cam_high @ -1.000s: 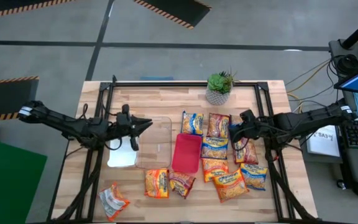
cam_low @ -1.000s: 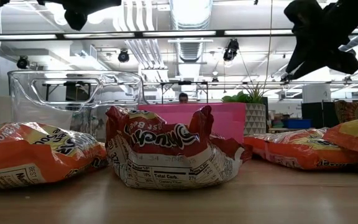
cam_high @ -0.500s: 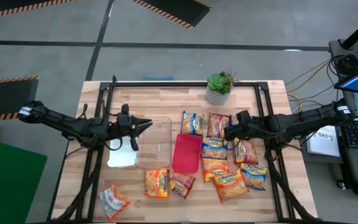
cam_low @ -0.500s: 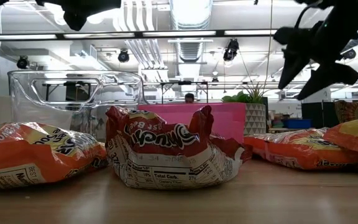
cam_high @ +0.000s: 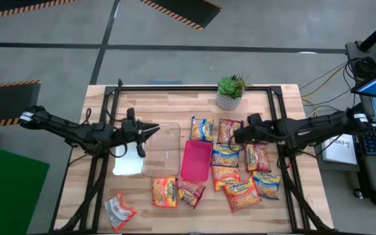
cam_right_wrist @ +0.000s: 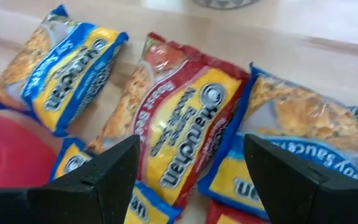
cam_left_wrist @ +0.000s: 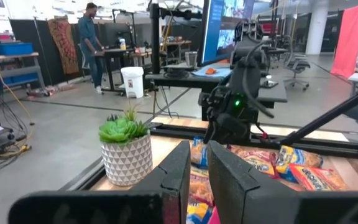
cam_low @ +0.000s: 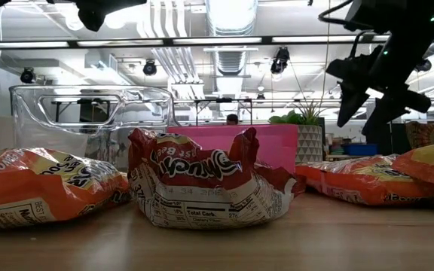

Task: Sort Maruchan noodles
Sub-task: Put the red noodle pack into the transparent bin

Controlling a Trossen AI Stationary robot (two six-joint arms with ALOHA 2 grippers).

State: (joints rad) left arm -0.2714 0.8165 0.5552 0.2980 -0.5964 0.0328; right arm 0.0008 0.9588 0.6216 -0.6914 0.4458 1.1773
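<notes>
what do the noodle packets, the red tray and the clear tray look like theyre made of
Noodle packets: thin glossy plastic film, going by the crinkles and sheen. Red tray: probably rigid plastic, opaque and evenly coloured. Clear tray: transparent hard plastic most likely, since the room shows through its walls.

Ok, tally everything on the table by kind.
Noodle packets: 11, one partly hidden under the right gripper
Trays: 3 (white tray, clear tray, red tray)
Potted plant: 1
Total: 15

Eleven noodle packets (cam_high: 226, 155), three trays (cam_high: 196, 160), one plant (cam_high: 230, 91).
</notes>
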